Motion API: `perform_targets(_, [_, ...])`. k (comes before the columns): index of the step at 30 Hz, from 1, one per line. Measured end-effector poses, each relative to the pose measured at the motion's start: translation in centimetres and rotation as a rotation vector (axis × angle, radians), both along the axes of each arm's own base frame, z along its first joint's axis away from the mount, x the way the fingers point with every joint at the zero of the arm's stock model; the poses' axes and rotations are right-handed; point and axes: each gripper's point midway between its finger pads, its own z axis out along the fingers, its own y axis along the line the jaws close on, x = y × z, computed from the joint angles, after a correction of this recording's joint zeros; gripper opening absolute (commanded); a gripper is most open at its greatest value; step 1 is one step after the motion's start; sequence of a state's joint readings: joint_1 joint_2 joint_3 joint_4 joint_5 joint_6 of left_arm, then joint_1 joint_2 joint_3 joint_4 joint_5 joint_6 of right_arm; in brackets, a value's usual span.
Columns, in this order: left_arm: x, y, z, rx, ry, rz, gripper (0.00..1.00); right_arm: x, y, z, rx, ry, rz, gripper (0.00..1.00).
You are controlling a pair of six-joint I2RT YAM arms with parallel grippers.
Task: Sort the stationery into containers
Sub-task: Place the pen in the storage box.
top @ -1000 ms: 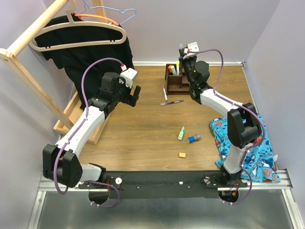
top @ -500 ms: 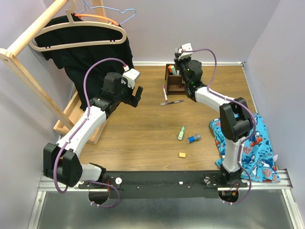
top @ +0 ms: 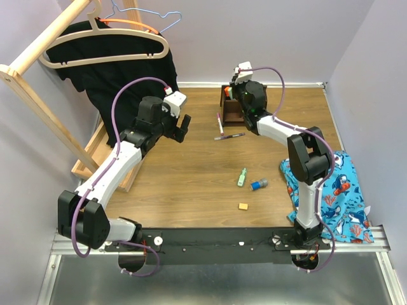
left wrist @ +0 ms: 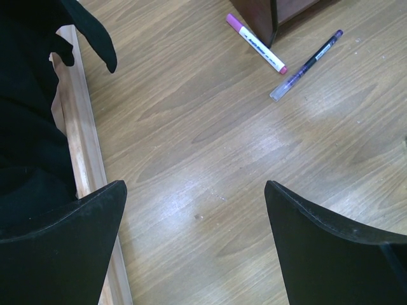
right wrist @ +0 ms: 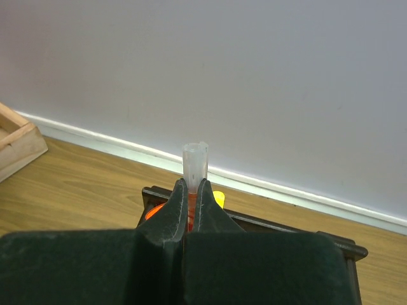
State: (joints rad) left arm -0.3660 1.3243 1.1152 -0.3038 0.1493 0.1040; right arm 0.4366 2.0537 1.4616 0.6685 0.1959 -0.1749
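One thin red pen (right wrist: 194, 162), clear tip up, pinched upright in the right end effector (right wrist: 189, 190); fingers closed hard on it, lower end hidden. Hovers right over the dark brown organizer (right wrist: 346, 251), upper centre of the top view. Poking up from the compartments behind the fingers: yellow highlighter (right wrist: 217, 198), orange highlighter (right wrist: 151, 211). Left end effector (left wrist: 194, 190) spread wide above the worktop (left wrist: 210, 140); holds nothing. Loose just beside the organizer: pink pen (left wrist: 257, 44), purple pen (left wrist: 306, 65). Lower, mid-frame: green highlighter (top: 242, 176), blue-capped tube (top: 257, 185), small orange eraser (top: 243, 206).
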Motion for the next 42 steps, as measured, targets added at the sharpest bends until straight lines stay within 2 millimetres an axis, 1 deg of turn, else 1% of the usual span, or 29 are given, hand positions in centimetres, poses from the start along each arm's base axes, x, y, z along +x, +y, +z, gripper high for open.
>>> perform_targets(9, [0.1,-0.2,0.2,-0.003,-0.009,-0.003,0.99,-0.2,-0.1,-1.2,0.004,0.040,-0.005,0.01])
perform_targets(13, [0.0,-0.4,0.0,-0.004,-0.010,-0.010,0.99,-0.5,-0.3,-2.2,-0.001,0.065,-0.009,0.04])
perform_targets(16, [-0.2,-0.6,-0.2,-0.003,-0.005,-0.016,0.99,-0.6,-0.4,-2.5,-0.003,0.074,-0.011,0.21])
perform_targets(17, [-0.3,-0.6,-0.3,-0.002,-0.005,-0.017,0.99,-0.7,-0.4,-2.5,-0.003,0.079,-0.011,0.32])
perform_targets(19, [-0.3,-0.7,-0.2,-0.003,-0.006,-0.018,0.99,-0.9,-0.5,-2.5,-0.001,0.085,-0.011,0.40])
perform_targets(20, [-0.3,-0.7,-0.2,-0.004,-0.008,-0.018,0.99,-1.0,-0.5,-2.5,-0.002,0.090,-0.011,0.48])
perform_targets(22, [-0.3,-0.7,0.1,-0.007,-0.016,-0.018,0.99,-1.1,-0.6,-2.4,-0.001,0.101,-0.011,0.55])
perform_targets(23, [-0.3,-0.7,0.1,-0.008,-0.018,-0.018,0.99,-1.2,-0.6,-2.4,0.000,0.106,-0.012,0.60])
perform_targets(26, [-0.5,-0.6,0.3,-0.012,-0.029,-0.018,0.99,-1.6,-0.8,-2.2,-0.007,0.129,-0.012,0.62])
perform_targets(28, [-0.7,-0.5,0.2,-0.014,-0.033,-0.018,0.99,-1.9,-0.9,-1.7,-0.006,0.144,-0.012,0.64])
perform_targets(31, [-1.0,-0.4,0.0,-0.015,-0.036,-0.018,0.99,-2.3,-0.9,-0.1,-0.001,0.150,-0.006,0.72])
perform_targets(32, [-1.2,-0.3,-0.1,-0.015,-0.036,-0.018,0.99,-2.6,-0.6,0.8,-0.003,0.148,0.018,0.78])
perform_targets(34, [-1.6,-0.1,-0.1,-0.016,-0.041,-0.017,0.99,-3.2,-0.2,1.9,-0.027,0.144,0.060,0.82])
perform_targets(35, [-1.8,0.0,0.1,-0.017,-0.046,-0.016,0.99,-3.8,0.2,2.7,-0.054,0.141,0.112,0.84])
perform_targets(37, [-2.2,0.2,0.3,-0.021,-0.060,-0.014,0.99,-5.2,1.8,3.5,-0.159,0.157,0.260,0.84])
perform_targets(40, [-2.9,0.5,0.6,-0.027,-0.079,-0.013,0.99,-7.6,4.1,3.2,-0.322,0.216,0.488,0.82])
perform_targets(41, [-3.1,0.5,0.7,-0.028,-0.081,-0.013,0.99,-8.3,4.9,2.5,-0.389,0.252,0.579,0.81])
perform_targets(42, [-3.3,0.6,0.7,-0.030,-0.085,-0.013,0.99,-8.8,5.3,2.1,-0.422,0.280,0.633,0.80])
